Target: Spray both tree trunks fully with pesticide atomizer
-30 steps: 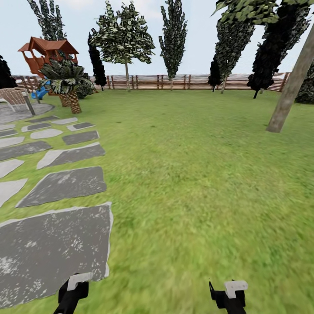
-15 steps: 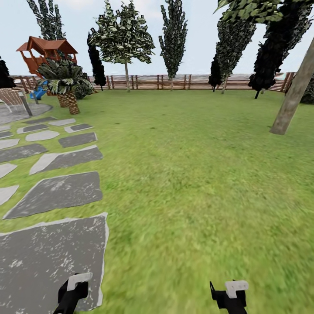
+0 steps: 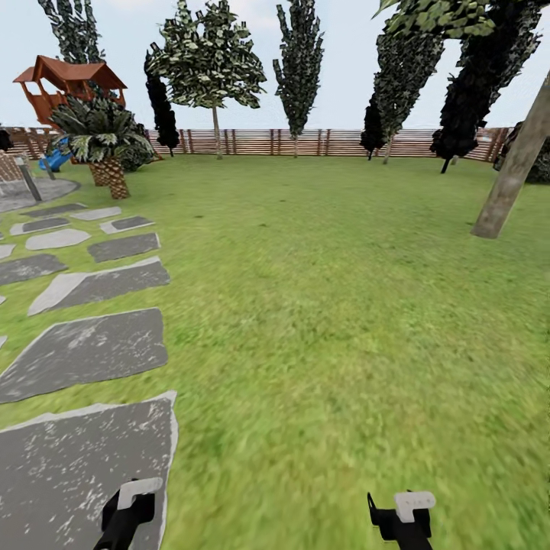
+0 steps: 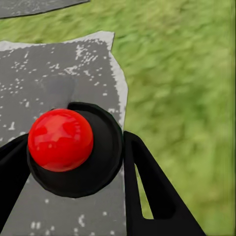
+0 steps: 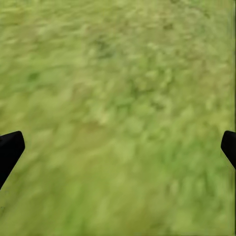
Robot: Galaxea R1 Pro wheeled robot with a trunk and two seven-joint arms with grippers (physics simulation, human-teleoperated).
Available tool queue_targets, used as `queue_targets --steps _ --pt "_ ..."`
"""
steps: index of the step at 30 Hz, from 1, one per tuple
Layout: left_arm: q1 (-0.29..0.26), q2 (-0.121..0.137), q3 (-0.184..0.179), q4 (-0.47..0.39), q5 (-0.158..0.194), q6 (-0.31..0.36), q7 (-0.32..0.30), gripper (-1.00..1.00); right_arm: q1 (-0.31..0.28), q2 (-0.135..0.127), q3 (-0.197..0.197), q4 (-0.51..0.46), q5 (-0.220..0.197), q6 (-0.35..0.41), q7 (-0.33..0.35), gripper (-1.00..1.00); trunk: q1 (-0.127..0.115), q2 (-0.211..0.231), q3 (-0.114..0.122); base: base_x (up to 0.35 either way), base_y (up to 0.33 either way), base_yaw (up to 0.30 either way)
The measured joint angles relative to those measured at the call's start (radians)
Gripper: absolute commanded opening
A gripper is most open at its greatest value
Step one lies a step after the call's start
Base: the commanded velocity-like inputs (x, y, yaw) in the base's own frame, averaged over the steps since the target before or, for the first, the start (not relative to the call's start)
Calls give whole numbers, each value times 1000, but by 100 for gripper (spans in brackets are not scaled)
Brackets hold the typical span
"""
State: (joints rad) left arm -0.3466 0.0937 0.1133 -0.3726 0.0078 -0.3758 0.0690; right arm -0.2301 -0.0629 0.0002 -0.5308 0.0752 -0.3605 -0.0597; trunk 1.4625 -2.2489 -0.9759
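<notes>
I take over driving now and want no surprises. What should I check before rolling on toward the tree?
1. Pesticide atomizer between the left gripper fingers: ok.
2. Grip firm enough for driving: cannot tell.
3. Right gripper open and empty over grass: ok.
4. Pale tree trunk in sight, ahead to the right: ok.
5. Lawn toward that trunk free of obstacles: ok.
6. Second pale trunk located: cannot tell.

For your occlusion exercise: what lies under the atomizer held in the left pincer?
Under the pesticide atomizer, grey stepping stone shows, with grass beside it. The patch directly beneath the bottle is covered.
</notes>
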Motion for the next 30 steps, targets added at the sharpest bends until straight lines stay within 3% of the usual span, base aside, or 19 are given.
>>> queue_targets --steps 30 --pt "0 0 0 2 0 0 0 -100 0 0 -2 0 0 0 -1 100 0 0 0 339 0 -260"
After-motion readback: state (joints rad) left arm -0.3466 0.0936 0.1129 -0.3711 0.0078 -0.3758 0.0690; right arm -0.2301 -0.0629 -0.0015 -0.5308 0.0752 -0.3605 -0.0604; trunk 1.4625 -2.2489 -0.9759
